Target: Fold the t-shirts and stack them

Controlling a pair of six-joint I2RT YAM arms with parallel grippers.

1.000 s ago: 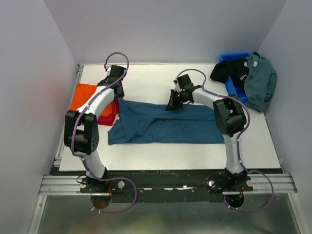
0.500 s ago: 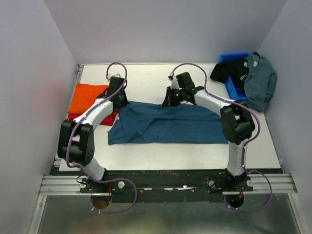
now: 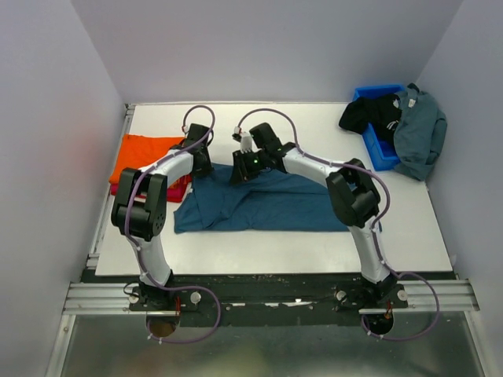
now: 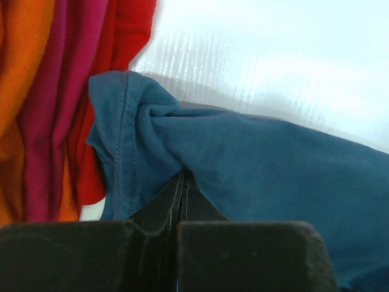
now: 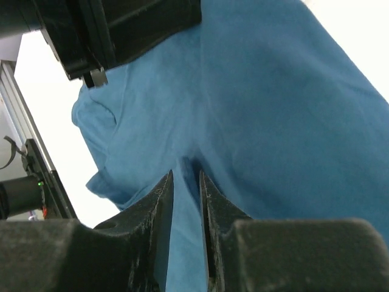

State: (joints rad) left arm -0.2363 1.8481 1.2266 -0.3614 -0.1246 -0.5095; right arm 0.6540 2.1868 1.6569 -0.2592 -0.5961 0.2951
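A dark teal blue t-shirt (image 3: 267, 200) lies folded lengthwise across the middle of the table. My left gripper (image 3: 202, 164) is at its far left corner, and in the left wrist view it (image 4: 182, 177) is shut on a bunched pinch of the blue cloth (image 4: 255, 158). My right gripper (image 3: 240, 173) is just right of it above the shirt, in from its far edge. Its jaws (image 5: 185, 175) stand slightly open, with a low ridge of blue cloth (image 5: 273, 103) between them. An orange t-shirt (image 3: 144, 152) lies folded on a crimson red one (image 3: 174, 188) at the left.
A blue bin (image 3: 379, 141) stands at the far right corner with a black shirt (image 3: 372, 115) and a grey-blue shirt (image 3: 421, 129) draped over it. The left gripper's black body (image 5: 121, 30) shows close above the right fingers. The orange and red stack (image 4: 42, 103) lies beside the held corner.
The left gripper came down to the blue shirt's far left corner and shut on it. The right gripper rose and moved left over the shirt and its jaws parted.
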